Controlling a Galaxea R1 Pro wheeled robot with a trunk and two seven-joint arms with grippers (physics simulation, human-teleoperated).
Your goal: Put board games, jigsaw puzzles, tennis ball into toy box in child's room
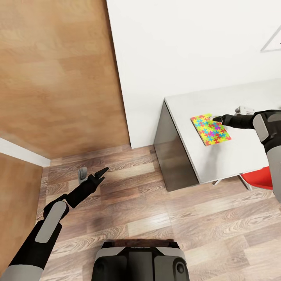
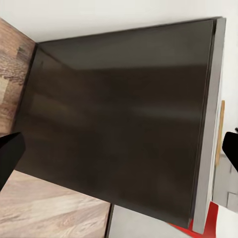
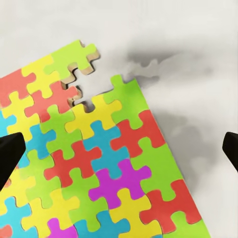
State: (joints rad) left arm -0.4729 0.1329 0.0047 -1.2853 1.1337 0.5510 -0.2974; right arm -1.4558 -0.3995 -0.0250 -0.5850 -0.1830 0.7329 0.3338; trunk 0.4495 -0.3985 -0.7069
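The right gripper [image 1: 217, 118] hovers over the puzzle [image 1: 210, 129] lying flat on the table [image 1: 218, 160], fingers spread wide to either side of it, likely lining up a grasp. The left gripper [image 1: 102, 173] hangs idle over the floor, fingers apart.

Black arms with grey panels; black pointed left end effector [image 1: 102, 174]; grey-and-black base [image 1: 139, 260].

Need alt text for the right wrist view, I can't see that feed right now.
A multicoloured jigsaw puzzle lies flat on the white table, with a piece missing near one corner. The right tool's dark fingertips show at both edges, spread wide above it.
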